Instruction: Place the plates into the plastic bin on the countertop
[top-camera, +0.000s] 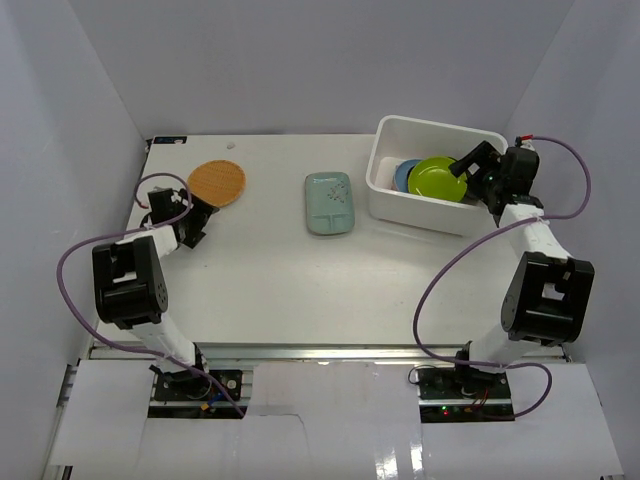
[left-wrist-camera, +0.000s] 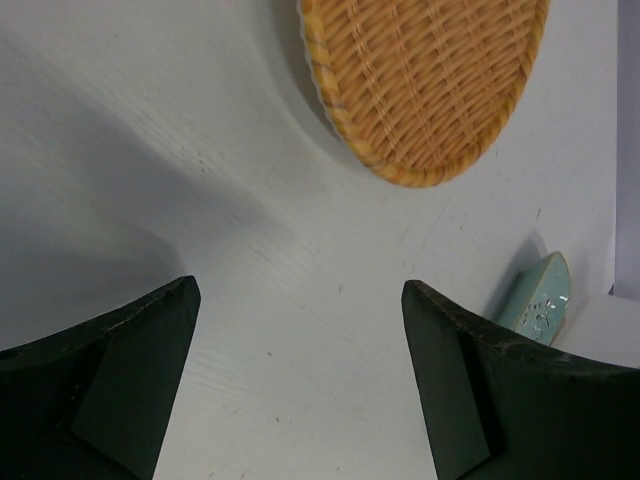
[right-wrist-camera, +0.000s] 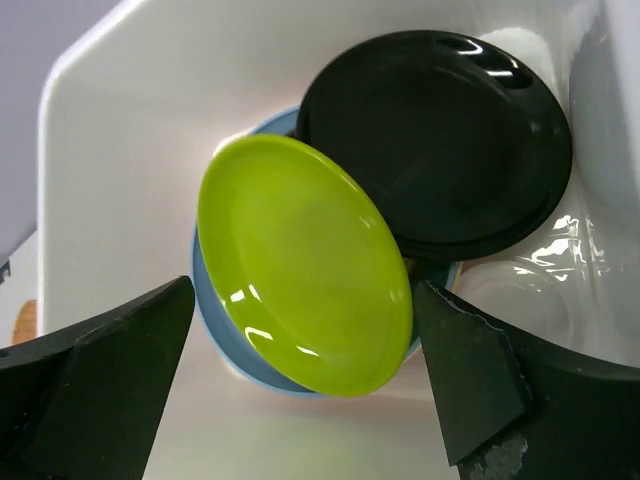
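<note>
Right tool (right-wrist-camera: 300, 330), spread wide and empty, hangs over the lime green plate (right-wrist-camera: 305, 265) in the plastic bin (top-camera: 400, 205), far right corner of the tabletop (top-camera: 280, 280). Left tool (left-wrist-camera: 300, 300), equally spread and empty, faces the orange-brown plate (top-camera: 216, 181) by the far left corner; gripping its rim seems next.

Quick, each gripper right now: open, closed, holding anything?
Left gripper: open, empty, near the orange woven plate.
Right gripper: open, empty, above the lime green plate in the plastic bin.

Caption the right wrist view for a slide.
Open right end effector over the plastic bin; lime green plate, black plate and blue plate overlap inside.
</note>
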